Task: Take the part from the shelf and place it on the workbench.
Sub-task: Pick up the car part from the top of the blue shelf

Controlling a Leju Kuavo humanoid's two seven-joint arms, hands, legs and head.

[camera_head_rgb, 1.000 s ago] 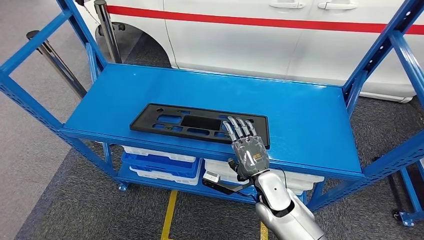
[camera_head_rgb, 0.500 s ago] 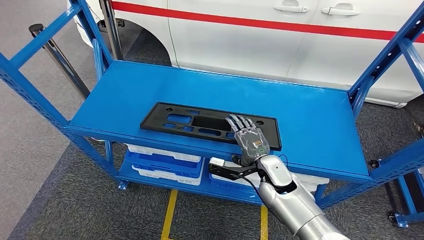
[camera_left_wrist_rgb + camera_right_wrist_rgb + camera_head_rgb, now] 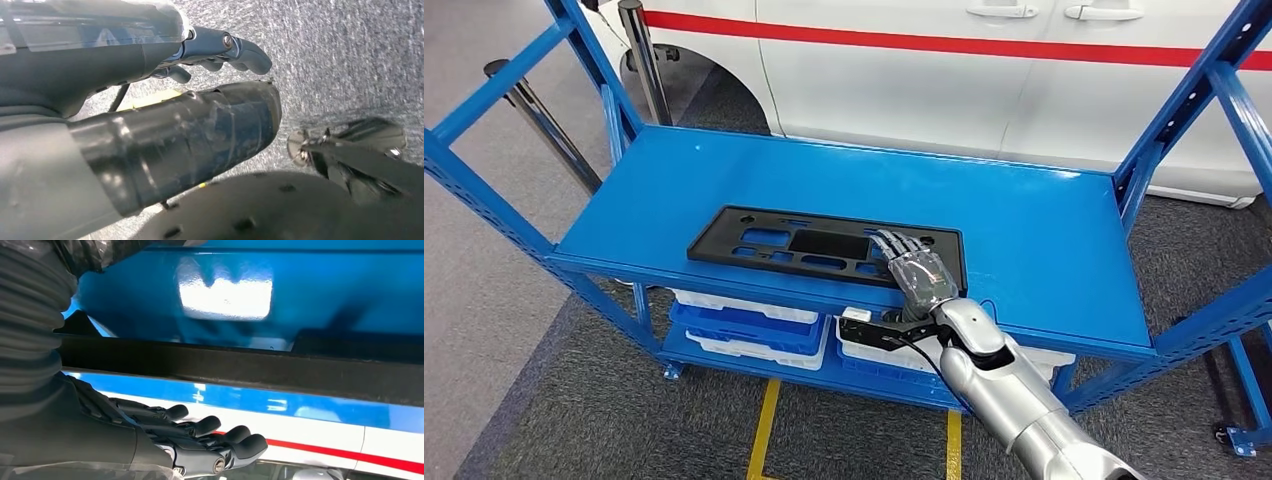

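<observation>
You are looking at the part (image 3: 824, 247), a flat black cut-out panel lying mid-frame on the shelf (image 3: 1044, 230). Your right hand (image 3: 917, 270) is hovering just above its right end, fingers straight and together, gripping nothing. It is probably light, stiff and slick; take its near edge. Your left hand (image 3: 220, 50) is hanging, fingers nearly straight.

The right robot hand (image 3: 919, 273) has seemingly slid further over the part (image 3: 824, 246).
</observation>
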